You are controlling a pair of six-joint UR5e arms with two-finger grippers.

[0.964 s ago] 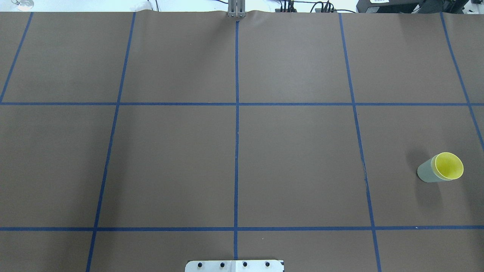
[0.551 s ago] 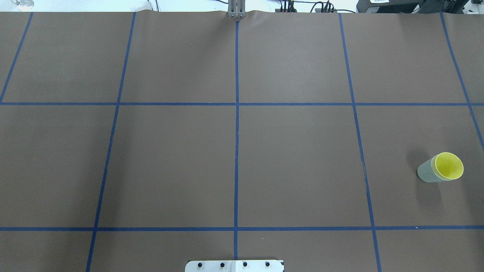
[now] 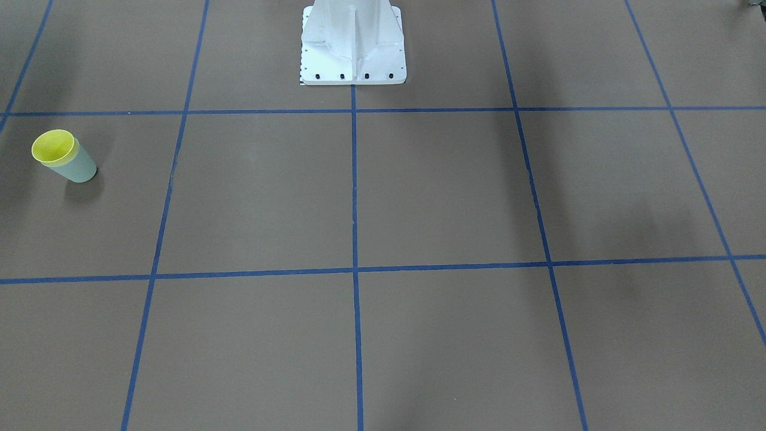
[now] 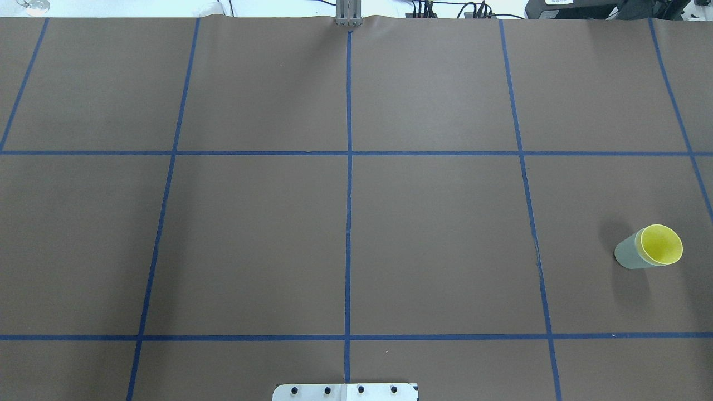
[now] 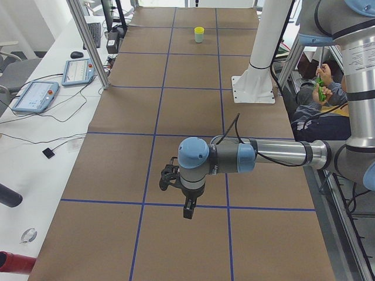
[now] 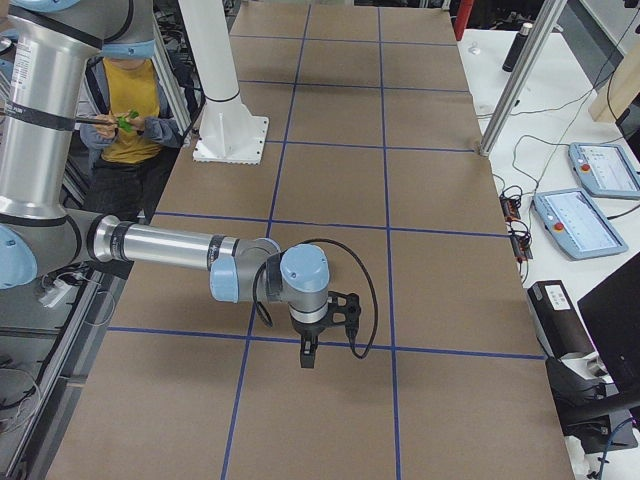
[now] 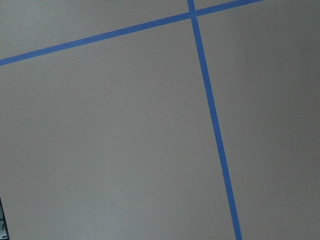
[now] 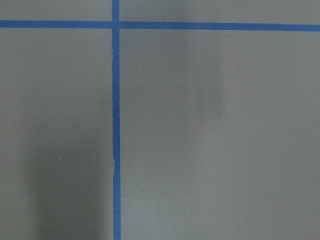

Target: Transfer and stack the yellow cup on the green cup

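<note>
The yellow cup point(image 4: 661, 245) sits nested inside the green cup point(image 4: 627, 254); only its rim and inside show. The pair stands upright at the table's right side, alone. It also shows in the front-facing view, yellow cup point(image 3: 54, 146) in green cup point(image 3: 79, 169), and far off in the exterior left view point(image 5: 199, 34). My left gripper point(image 5: 187, 213) hangs over the table's left end and my right gripper point(image 6: 306, 359) over the right end, both pointing down and away from the cups. I cannot tell whether either is open or shut. Both wrist views show only bare paper.
Brown paper point(image 4: 434, 239) with a blue tape grid covers the table. The white robot base point(image 3: 353, 45) stands at the middle of the near edge. Tablets and cables point(image 5: 35, 96) lie past the table's far edge. A seated person point(image 6: 125, 125) is behind the robot.
</note>
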